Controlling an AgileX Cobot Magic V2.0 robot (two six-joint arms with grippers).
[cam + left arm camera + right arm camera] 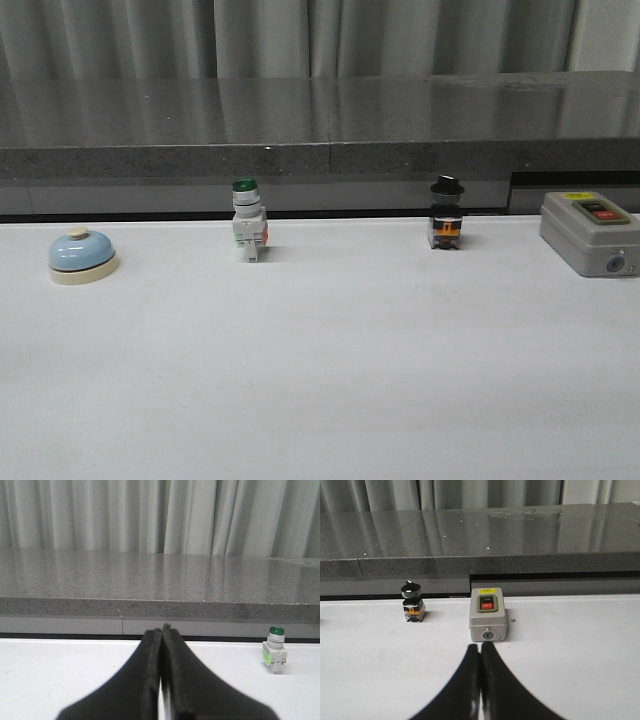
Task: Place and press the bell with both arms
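The light-blue bell (82, 254) with a cream base and knob stands on the white table at the far left of the front view. It shows in neither wrist view. No arm shows in the front view. My left gripper (161, 628) is shut and empty, high over the white table. My right gripper (480, 647) is shut and empty, its tips well above the table.
A green-capped white switch (248, 220) stands left of centre, also in the left wrist view (275, 650). A black-knobbed switch (446, 213) stands right of centre. A grey box with red and black buttons (592, 232) sits far right. A grey stone ledge (320, 130) runs behind.
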